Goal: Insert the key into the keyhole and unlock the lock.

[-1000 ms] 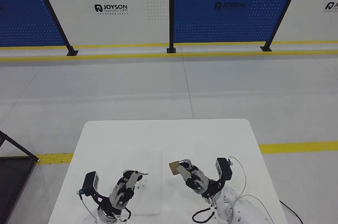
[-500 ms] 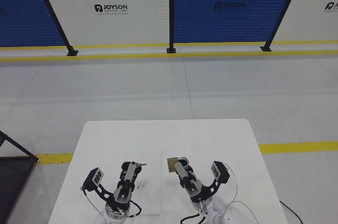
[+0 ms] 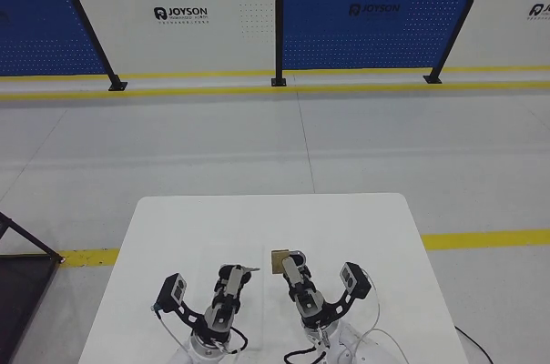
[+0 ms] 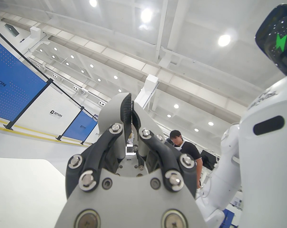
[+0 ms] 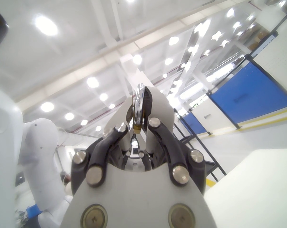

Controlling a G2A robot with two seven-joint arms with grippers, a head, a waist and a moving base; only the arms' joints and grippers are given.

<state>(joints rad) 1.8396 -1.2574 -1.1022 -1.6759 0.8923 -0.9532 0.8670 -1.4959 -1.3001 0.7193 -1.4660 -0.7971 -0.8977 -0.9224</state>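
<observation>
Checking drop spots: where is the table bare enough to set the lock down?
The table lies bare from its far edge to the held lock and key. Crowded at the near edge, around left gripper and right gripper.

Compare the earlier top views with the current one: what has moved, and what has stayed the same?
The left gripper, holding the key, has moved towards the right gripper and a little forward. The right gripper, holding the lock, has shifted slightly towards it, so the gap between key and lock has narrowed. Both grips stayed shut; key and lock remain apart.
</observation>
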